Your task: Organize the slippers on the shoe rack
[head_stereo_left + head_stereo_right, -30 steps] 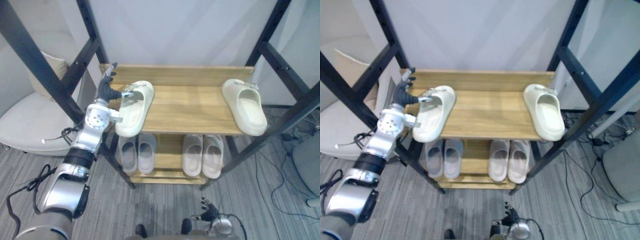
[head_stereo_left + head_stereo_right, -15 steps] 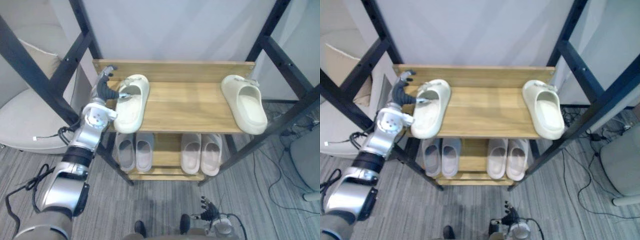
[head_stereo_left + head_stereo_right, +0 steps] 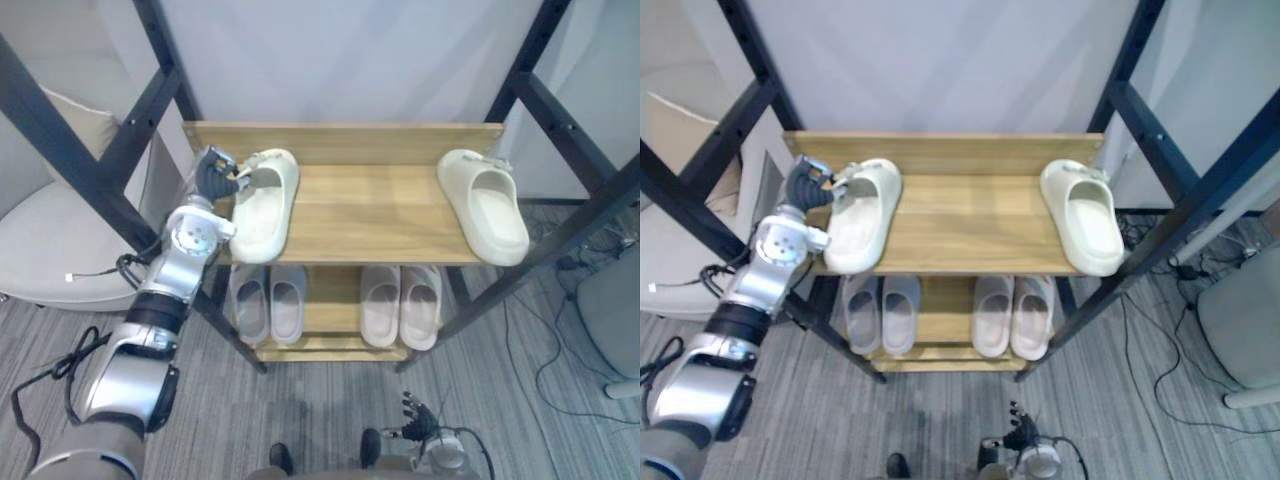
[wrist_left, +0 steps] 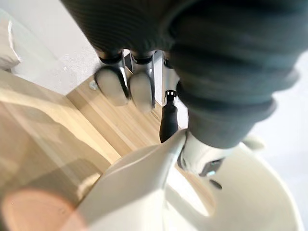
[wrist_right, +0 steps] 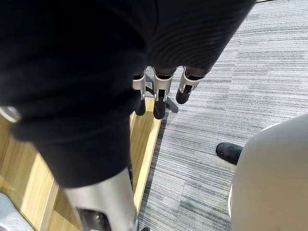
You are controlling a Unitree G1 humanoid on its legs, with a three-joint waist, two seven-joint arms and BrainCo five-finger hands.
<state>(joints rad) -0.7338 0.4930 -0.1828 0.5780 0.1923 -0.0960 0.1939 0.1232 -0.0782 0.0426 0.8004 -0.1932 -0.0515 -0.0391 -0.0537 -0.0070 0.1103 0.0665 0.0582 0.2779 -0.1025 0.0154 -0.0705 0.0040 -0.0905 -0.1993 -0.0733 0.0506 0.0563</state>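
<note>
Shoe rack (image 3: 350,140): wooden shelves in a dark metal frame, standing on grey carpet (image 3: 330,420).

Top shelf (image 3: 365,215): two cream slippers, well apart, one at each end. Both lie sole down with the strap toward the back rail and the heel at the front edge.
- Left slipper (image 3: 262,210): at the shelf's left end, roughly square to the front edge.
- Right slipper (image 3: 487,210): at the shelf's right end, slightly angled with its heel turned toward the right front corner. Nothing touches it.

Lower shelf: a grey pair (image 3: 270,305) on the left and a pale pair (image 3: 400,305) on the right. Each pair lies side by side, toes toward the back.

Left hand (image 3: 212,180): at the strap end of the left slipper, on its outer side. It is clenched on the slipper. In the left wrist view the thumb (image 4: 195,156) sits inside the slipper's opening, a dark-tipped finger presses the outer rim, and the other fingers (image 4: 111,86) are curled just above the shelf boards. The slipper rests on the shelf while gripped.

Right hand (image 3: 418,428): low in the head views, well apart from the rack. In the right wrist view its fingers (image 5: 159,94) hang relaxed over the carpet, holding nothing.

Surroundings: a pale cushioned chair (image 3: 50,240) stands to the left of the rack.
</note>
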